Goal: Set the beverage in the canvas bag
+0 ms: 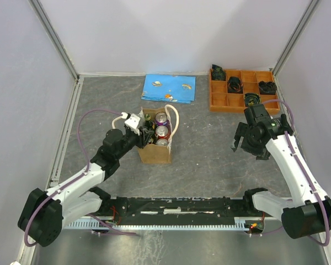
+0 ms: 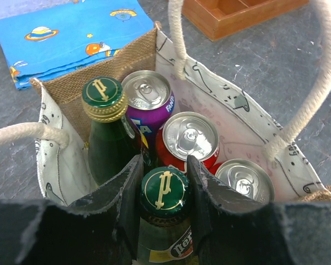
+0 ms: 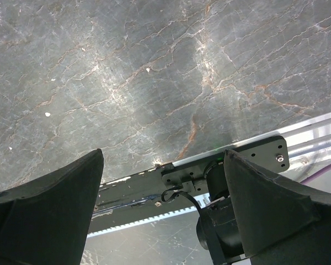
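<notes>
Top external. Left tool at the near-left rim of the canvas bag, reaching in from the side between the cream handles. Can tops just right of the tool, inside the bag. Right tool well apart from the bag, over bare tabletop, orange tray beyond it. Probably parked there to keep out of the drop. Blue cloth flat beyond the left tool, past the bag.

Left wrist. Tool partly closed, both pads clamped on the neck of a green bottle just under the cap. Likely gripped there because narrow enough for the fingers, and to keep it upright for lowering. Bottle directly under the tool, upright, at the bag's near end, inside the mouth by the look of it. Near wall and bottle base hidden, so no telling whether resting on the bag floor. Ahead-left of the tool: second bottle. Straight ahead: purple can. Just ahead-right: red can. Right: silver can. All packed close, apparently leaving only this slot. Judged near done: release and a straight lift out left. Risk of snagging a handle or knocking the second bottle.

Right wrist. Tool fingers spread wide, nothing between, only grey tabletop and base rail below. Idle.
</notes>
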Robot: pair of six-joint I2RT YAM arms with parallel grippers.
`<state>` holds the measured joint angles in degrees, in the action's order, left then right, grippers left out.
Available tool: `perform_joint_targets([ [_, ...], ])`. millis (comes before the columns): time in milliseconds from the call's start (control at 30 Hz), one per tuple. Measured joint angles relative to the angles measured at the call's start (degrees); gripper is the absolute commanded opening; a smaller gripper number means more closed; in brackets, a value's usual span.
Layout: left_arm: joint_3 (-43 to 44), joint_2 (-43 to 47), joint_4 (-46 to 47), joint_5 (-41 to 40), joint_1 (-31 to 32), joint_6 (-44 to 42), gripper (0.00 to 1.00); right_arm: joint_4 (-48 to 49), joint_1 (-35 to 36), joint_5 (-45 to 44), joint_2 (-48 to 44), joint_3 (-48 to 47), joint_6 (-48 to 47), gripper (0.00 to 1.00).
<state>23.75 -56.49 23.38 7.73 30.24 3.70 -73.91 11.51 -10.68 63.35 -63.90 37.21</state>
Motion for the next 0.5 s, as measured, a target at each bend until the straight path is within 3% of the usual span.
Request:
perform_joint_targets([
  [67,-0.5,0.3,0.4,0.4,0.4,-1.0,0.04,0.0,0.0,0.1,0.1,0.0,0.0,0.98],
  [133,-0.7,0.4,0.7,1.0,0.5,-1.8,0.12,0.0,0.0,0.1,0.1,0.0,0.0,0.98],
  [300,-0.7,0.2,0.6,1.9,0.6,-2.6,0.6,0.0,0.0,0.1,0.1,0.0,0.0,0.98],
  [500,0.5,-0.2,-1.3,3.4,1.2,-2.6,0.76,0.0,0.0,0.1,0.1,0.0,0.0,0.98],
])
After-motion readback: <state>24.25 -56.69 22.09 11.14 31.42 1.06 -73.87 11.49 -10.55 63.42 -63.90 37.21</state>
